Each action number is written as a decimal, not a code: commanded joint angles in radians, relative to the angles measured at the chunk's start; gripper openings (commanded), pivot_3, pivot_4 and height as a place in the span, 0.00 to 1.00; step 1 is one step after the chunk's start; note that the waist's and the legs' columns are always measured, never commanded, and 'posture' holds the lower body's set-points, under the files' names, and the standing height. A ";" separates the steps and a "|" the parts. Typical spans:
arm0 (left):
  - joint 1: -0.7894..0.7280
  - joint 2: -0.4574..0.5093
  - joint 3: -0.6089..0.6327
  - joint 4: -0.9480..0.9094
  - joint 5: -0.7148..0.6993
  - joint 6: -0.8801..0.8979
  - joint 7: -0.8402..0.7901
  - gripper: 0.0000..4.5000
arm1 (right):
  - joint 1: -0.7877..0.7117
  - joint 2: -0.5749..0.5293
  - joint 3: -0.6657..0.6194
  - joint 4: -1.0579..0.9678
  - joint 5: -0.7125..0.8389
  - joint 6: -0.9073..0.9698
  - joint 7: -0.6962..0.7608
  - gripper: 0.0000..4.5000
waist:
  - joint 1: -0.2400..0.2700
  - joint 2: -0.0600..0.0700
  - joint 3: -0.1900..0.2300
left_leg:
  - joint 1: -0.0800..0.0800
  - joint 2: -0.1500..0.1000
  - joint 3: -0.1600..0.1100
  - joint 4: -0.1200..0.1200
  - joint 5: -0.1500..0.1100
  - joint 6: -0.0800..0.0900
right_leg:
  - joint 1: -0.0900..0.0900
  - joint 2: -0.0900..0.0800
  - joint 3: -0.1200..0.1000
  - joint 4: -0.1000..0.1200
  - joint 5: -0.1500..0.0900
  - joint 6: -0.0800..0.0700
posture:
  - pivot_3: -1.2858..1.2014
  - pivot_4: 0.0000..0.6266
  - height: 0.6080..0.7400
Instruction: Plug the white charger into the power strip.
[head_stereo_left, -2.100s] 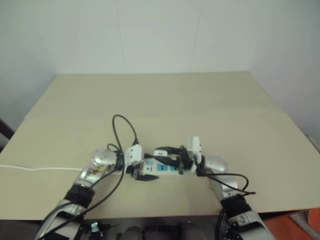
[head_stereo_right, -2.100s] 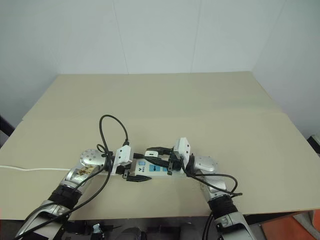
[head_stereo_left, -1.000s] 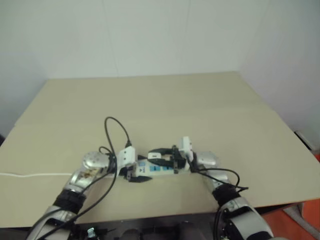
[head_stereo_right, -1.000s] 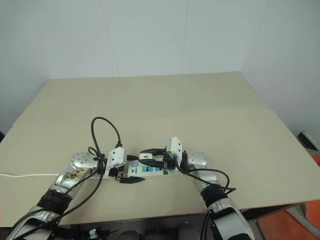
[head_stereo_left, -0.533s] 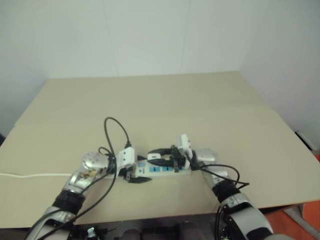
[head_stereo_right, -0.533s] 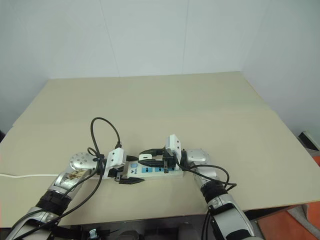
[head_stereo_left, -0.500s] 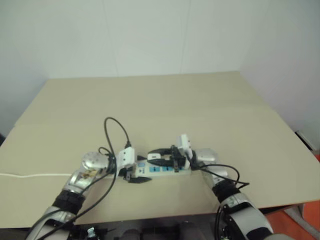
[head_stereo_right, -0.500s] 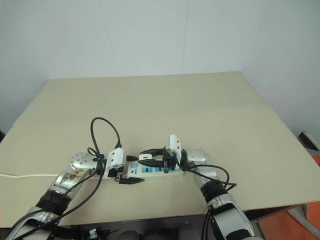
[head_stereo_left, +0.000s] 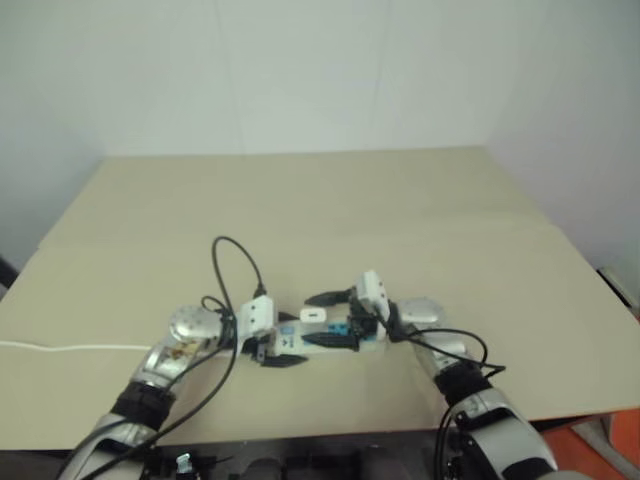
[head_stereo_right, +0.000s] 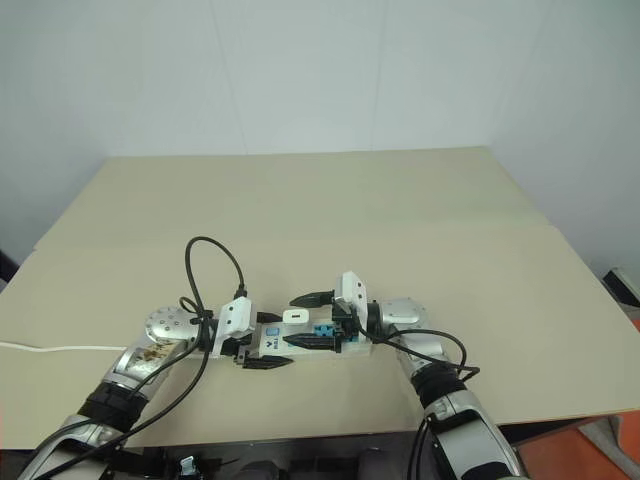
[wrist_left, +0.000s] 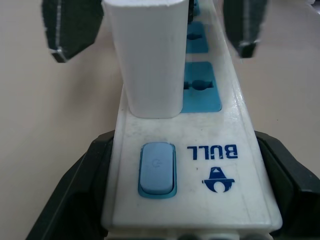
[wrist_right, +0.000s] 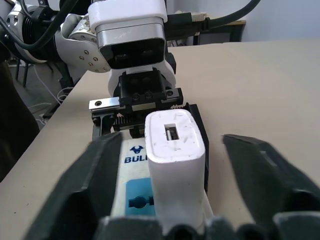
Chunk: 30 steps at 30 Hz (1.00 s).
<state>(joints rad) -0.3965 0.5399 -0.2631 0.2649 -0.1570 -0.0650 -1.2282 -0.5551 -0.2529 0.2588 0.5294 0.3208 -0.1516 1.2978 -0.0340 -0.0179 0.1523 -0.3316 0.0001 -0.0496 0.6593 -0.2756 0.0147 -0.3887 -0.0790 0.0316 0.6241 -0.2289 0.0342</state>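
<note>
A thin white cord (head_stereo_left: 60, 347) runs in from the left edge of the beige desk (head_stereo_right: 400, 220) toward the left arm. The left gripper (head_stereo_right: 262, 352) has its black fingers (wrist_left: 75, 200) set on either side of the switch end of the power strip (head_stereo_right: 310, 342), pressed against its two long sides and holding it.

The strip lies near the front edge of the desk, its long axis running left to right between the two grippers. On its top face, by the pale blue switch (wrist_left: 157, 169), the blue word "BULL" (wrist_left: 211, 150) stands above a small bull's-head logo; from the left wrist camera the lettering reads upside down. The same lettering shows partly in the right wrist view.

The white charger (head_stereo_right: 294, 316) stands upright in the socket next to the switch, its long axis vertical, its top face with a small rectangular port (wrist_right: 173, 133) pointing up. Blue socket faces (wrist_left: 202, 92) lie beyond it toward the right.

The right gripper (head_stereo_right: 308, 320) points left along the strip with its fingers (wrist_right: 265, 175) spread wide, one on each side of the charger and clear of it.
</note>
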 joint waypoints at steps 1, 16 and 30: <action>0.008 -0.024 -0.022 0.042 0.050 -0.001 0.043 0.74 | 0.071 -0.029 0.027 0.032 -0.061 0.069 -0.006 0.99 | 0.004 0.001 -0.002 | 0.000 -0.001 0.000 0.000 0.000 0.000 | 0.000 -0.001 0.000 0.000 0.000 0.000 | 0.52 0.24 1.00; 0.057 0.102 0.158 -0.270 -0.230 0.223 -0.084 1.00 | 0.120 -0.203 -0.154 -0.282 0.040 0.156 -0.057 1.00 | 0.017 -0.001 0.004 | -0.018 -0.001 0.000 0.001 0.000 0.000 | -0.018 0.000 -0.001 0.001 0.004 -0.006 | 0.52 0.24 1.00; 0.180 0.233 0.300 -0.391 -0.311 0.292 -0.073 1.00 | 0.190 -0.380 -0.323 -0.486 0.167 0.295 -0.060 1.00 | 0.018 -0.002 0.022 | -0.037 -0.001 0.002 0.002 0.001 -0.001 | -0.037 0.000 -0.001 0.001 0.005 -0.008 | 0.52 0.24 1.00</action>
<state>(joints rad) -0.2216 0.7603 0.0097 -0.0869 -0.4442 0.2236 -1.3045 -0.3696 -0.6202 -0.0301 0.0778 0.4555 0.1352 1.2361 -0.0163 -0.0202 0.1738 -0.3682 -0.0007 -0.0463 0.6611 -0.2747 0.0135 -0.4258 -0.0794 0.0306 0.6255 -0.2238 0.0264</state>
